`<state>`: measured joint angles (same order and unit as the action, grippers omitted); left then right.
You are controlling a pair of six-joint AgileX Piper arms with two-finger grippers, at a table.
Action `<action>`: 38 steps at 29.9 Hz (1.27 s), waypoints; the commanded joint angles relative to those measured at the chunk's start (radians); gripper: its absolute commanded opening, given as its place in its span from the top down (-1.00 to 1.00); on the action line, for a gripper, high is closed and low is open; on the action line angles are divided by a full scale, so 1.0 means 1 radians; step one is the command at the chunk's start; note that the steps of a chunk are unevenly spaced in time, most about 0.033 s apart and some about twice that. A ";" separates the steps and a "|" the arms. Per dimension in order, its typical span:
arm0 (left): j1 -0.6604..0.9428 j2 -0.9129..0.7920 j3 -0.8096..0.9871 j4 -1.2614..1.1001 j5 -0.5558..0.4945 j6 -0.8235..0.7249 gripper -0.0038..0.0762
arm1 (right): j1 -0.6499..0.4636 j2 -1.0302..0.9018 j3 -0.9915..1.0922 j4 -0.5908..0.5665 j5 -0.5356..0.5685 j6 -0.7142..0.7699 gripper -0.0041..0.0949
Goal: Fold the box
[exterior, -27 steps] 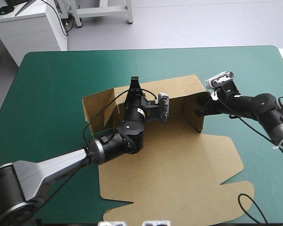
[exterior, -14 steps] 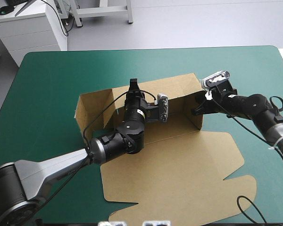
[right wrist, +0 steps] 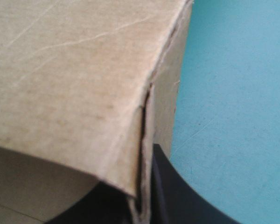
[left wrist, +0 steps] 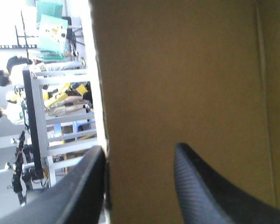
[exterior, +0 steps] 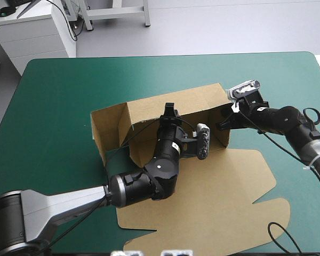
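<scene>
**Light, springy board: take it by the wall edges, close to the creases**

The teal-green table [exterior: 58,90] carries the brown box [exterior: 202,186] at about its middle, half built. Its wide lid panel [exterior: 229,213] lies flat toward the near edge. The back wall [exterior: 192,101], the left wall [exterior: 106,130] and the right wall [exterior: 220,136] stand raised around the floor.

The sheet looks thin and light. Each panel seems stiff across its face but hinges freely at the scored creases, so a raised wall will probably spring outward unless it is pinned or tucked. The smooth faces give the fingers little to bite on, and a hard pinch could dent a cut edge. The best holds appear to be the free top edges of the walls, near a corner. There the board is braced by its neighbour and a small push turns the whole panel about its crease.

The left gripper [left wrist: 140,147] is at the back wall's top edge, near its middle. Its black fingers stand well apart and seem to straddle the wall, one on either side, without clamping it. The right gripper [right wrist: 142,191] is pinched together on the box at the far right corner, with the board's edge running between its fingers. The corner seam [right wrist: 147,107] just ahead of it gapes slightly between its layers.
</scene>
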<state>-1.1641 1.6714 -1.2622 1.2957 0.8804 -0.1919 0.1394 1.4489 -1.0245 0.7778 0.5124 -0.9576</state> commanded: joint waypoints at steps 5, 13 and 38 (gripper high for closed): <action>-0.146 -0.155 -0.023 0.075 0.014 -0.088 0.21 | 0.013 -0.009 -0.008 -0.033 0.076 0.007 0.91; -0.190 -0.256 -0.023 0.078 0.043 -0.110 0.91 | 0.013 -0.009 -0.008 -0.046 0.068 0.052 0.91; 0.819 -0.322 -0.369 -0.859 -0.125 0.130 0.91 | 0.013 -0.216 -0.099 -0.256 0.371 0.651 0.91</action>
<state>-0.4475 1.3860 -1.5972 0.5661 0.7950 -0.0894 0.1528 1.2612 -1.0492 0.4932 0.8164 -0.3588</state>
